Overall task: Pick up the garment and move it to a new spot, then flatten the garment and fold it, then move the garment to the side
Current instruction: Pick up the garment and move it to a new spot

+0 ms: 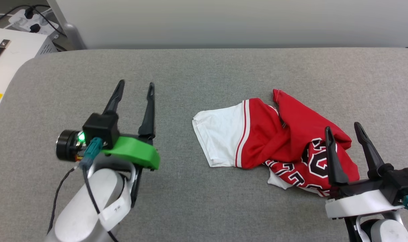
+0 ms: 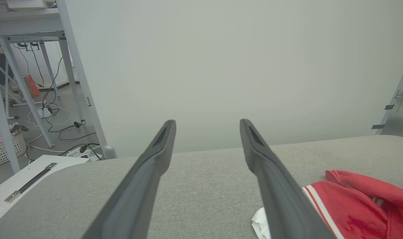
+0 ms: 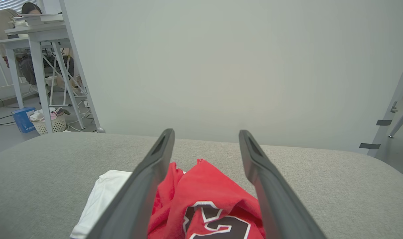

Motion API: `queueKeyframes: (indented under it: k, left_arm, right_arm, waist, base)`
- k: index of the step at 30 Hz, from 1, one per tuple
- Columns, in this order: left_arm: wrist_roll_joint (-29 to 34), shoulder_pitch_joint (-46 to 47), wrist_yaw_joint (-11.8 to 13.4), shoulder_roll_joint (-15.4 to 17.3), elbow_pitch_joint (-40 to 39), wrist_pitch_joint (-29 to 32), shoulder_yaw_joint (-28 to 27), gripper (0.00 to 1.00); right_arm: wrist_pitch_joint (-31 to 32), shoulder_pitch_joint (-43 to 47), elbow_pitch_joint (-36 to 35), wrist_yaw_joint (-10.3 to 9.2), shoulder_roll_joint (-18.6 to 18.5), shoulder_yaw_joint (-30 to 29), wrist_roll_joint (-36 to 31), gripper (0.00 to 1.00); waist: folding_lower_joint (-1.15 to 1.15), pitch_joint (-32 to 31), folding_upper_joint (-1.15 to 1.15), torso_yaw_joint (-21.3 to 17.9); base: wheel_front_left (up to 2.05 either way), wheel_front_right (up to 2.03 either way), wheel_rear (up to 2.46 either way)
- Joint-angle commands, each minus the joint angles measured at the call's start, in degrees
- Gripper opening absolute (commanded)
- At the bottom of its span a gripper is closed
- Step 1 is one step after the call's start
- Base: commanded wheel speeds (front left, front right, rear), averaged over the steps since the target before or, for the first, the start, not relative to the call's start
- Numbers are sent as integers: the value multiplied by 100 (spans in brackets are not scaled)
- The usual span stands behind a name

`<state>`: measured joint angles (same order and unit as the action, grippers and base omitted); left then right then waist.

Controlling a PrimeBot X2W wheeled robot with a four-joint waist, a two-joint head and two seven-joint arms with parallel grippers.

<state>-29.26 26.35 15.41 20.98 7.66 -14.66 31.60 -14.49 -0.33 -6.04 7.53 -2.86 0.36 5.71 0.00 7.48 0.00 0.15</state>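
Now | garment [image 1: 257, 134]: soft, light, crumpled; you should pinch its white sleeve [image 1: 217, 134] | left gripper [image 1: 137, 82] spread, well apart; right gripper [image 1: 342, 126] spread, over it

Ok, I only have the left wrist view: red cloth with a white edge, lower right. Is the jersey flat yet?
Observer: No. In the head view the jersey lies crumpled on the grey fabric surface, one white sleeve spread toward the robot's left.
Operator: Where's the right end effector?
Observer: The right end effector hangs open over the jersey's black-and-white print, holding nothing.
Operator: Is my left one touching cloth?
Observer: No. The left end effector is open, with bare surface between it and the sleeve.
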Motion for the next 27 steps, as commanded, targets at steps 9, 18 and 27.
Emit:
queueKeyframes:
  k: [9,18,27]
  left_arm:
    - [834,-1646,-167,-297,-515,-33,-1379,100]
    - [1371,-2485,-677,-827,-507,-33,-2119,100]
    - [1864,-2861,-1160,-1391,-361,-33,-2736,100]
  right_arm:
    - [-51,219,46,-4,-2,-12,-17,100]
    - [-51,372,191,-4,-2,-40,123,100]
    - [-51,532,345,-4,-2,-47,190,100]
  waist:
    - [0,-293,0,114]
    - [0,-434,0,155]
    - [0,-539,0,182]
  base:
    - [0,0,0]
    - [0,0,0]
    - [0,0,0]
